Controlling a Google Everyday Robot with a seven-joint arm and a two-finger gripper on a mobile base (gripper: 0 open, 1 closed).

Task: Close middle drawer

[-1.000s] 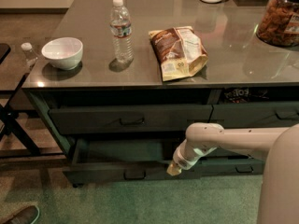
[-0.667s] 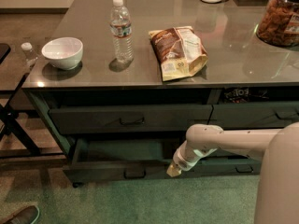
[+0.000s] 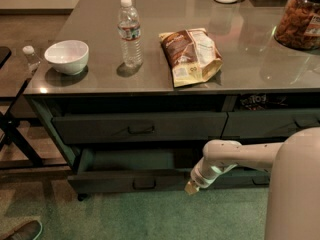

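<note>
From my station I have the middle drawer [image 3: 105, 182] standing open at the bottom of the cabinet. Its low dark front juts out toward the camera and its green inside shows behind it. The end effector [image 3: 192, 186] sits at that front panel, to the right of the small handle [image 3: 144, 184], touching the panel or just shy of it. I cannot tell whether it is open or closed. The single arm [image 3: 235, 154] reaches in from the right, bent down at the elbow.

What the push turns on, as I read it:
- The drawer front runs left to right across the view, and its travel is straight back into the cabinet, away from the end effector.
- The contact point is off centre to the right, so a hard shove could skew the drawer on its runners. I would press squarely and slowly.

Above it, the drawer with the taller front [image 3: 100, 129] looks shut. The grey tabletop [image 3: 240, 69] carries a white bowl [image 3: 66, 56], a water bottle [image 3: 130, 31], a bag of chips [image 3: 192, 54] and a snack jar [image 3: 300, 19], none of them in the way. The floor is green carpet [image 3: 150, 216].
</note>
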